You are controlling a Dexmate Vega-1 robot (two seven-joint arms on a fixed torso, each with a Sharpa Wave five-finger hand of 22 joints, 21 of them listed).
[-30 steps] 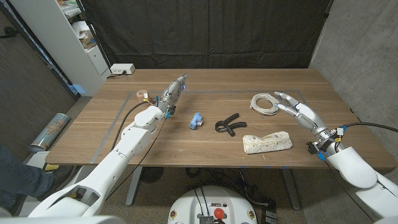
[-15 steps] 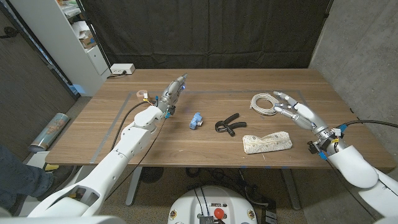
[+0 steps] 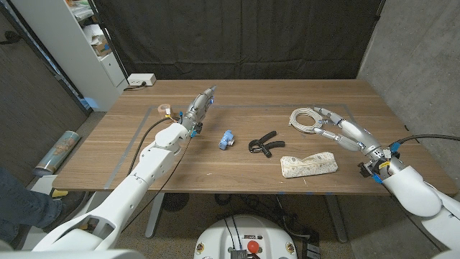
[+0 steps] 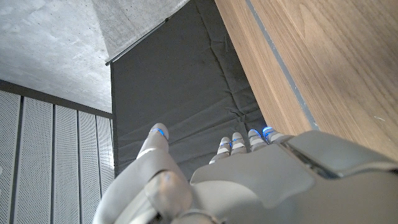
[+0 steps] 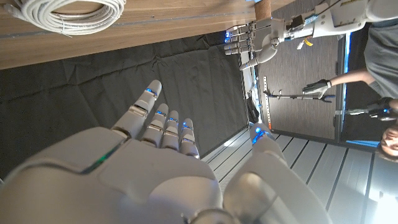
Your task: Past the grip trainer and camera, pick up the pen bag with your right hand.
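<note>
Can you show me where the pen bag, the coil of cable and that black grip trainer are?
pen bag (image 3: 309, 165), head view, middle of its fabric.
coil of cable (image 3: 305, 119), head view, on the loops.
grip trainer (image 3: 263, 143), head view, where its handles meet.

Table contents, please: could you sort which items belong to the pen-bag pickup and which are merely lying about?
Job:
cream fabric pen bag
black grip trainer
small blue camera
right hand, open

Lying about:
coiled white cable
tape roll
left hand
</note>
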